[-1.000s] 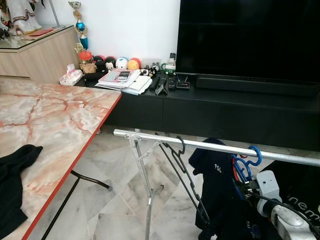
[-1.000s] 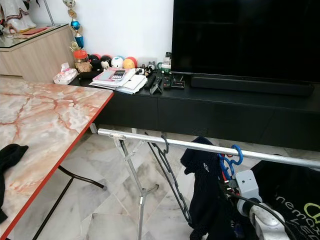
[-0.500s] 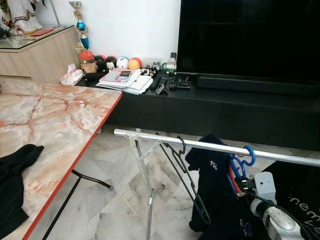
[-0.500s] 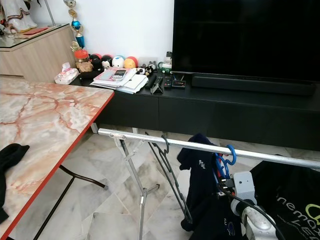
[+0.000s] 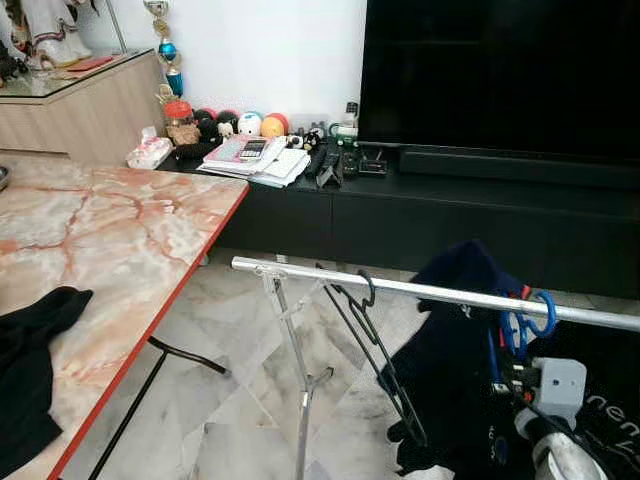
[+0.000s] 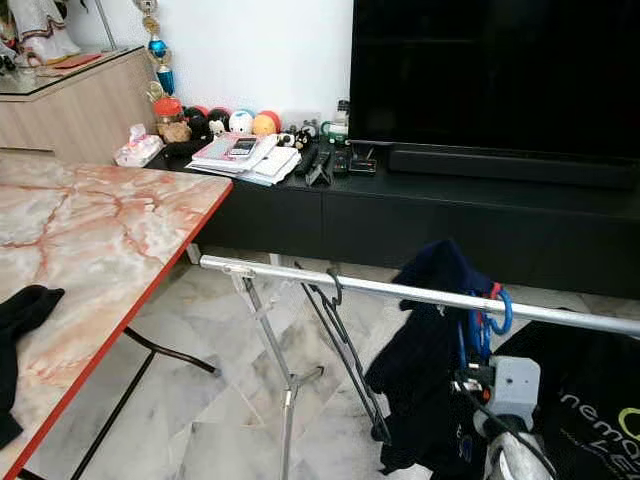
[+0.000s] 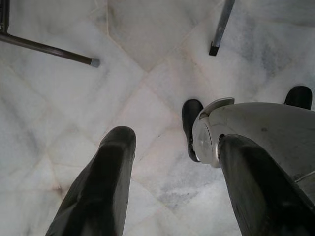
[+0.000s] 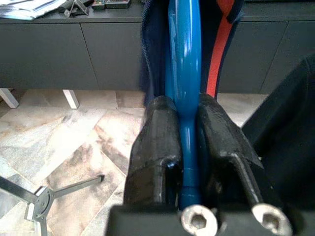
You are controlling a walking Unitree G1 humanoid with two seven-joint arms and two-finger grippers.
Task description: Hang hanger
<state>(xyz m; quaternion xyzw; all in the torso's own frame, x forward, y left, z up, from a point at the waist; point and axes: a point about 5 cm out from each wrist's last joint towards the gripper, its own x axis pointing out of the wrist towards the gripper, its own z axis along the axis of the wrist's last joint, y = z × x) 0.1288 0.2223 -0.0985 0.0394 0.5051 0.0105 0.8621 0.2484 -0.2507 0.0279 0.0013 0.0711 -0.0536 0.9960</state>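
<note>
The long silver clothes rail (image 5: 430, 292) now has the dark navy shirt (image 5: 455, 350) behind it, farther right than half a second ago. Its blue plastic hanger (image 8: 184, 73) isn't hooked over the rail yet, so hanging isn't done. The right end effector (image 8: 186, 147) stays pinched on the hanger; the left end effector (image 7: 172, 172) hangs spread.

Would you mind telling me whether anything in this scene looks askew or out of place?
The dark navy garment on the blue plastic hanger hangs behind the silver metal rail rather than on it, while the right gripper clamps the hanger. A crumpled black cloth lies on the marble table.
</note>
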